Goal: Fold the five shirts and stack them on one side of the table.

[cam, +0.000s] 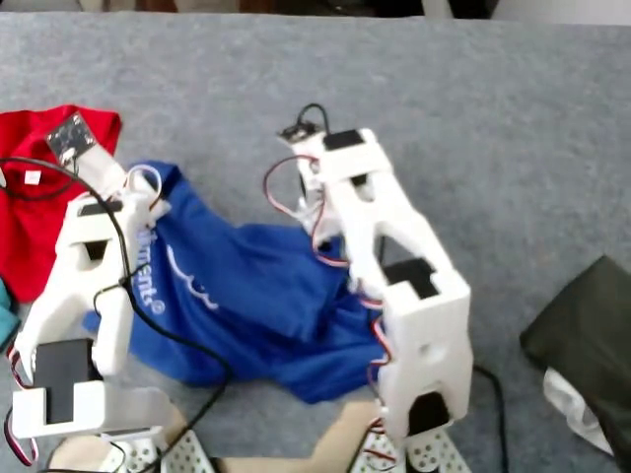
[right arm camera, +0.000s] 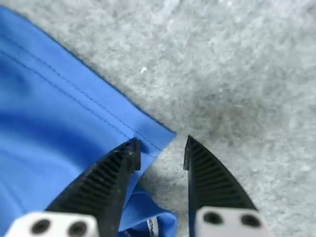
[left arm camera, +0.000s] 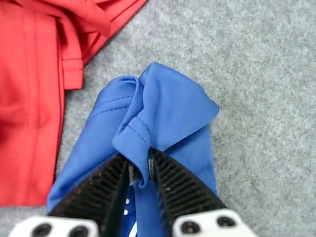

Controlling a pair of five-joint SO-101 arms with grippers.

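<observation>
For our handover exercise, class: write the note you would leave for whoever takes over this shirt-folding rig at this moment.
Left gripper: shut on a bunched fold of the blue shirt.
Right gripper: open at the blue shirt's hem corner, gripping nothing.
Blue shirt lies crumpled mid-table; red shirt by the left arm; dark shirt at the opposite edge.
Done: blue shirt not yet folded; no stack visible.
Left: fold it, then the others, and stack.

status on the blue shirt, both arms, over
Left gripper shut on blue shirt, bunched edge. Right gripper open at its hem corner, not gripping. Red shirt beside the blue; dark garment lies apart.
</observation>
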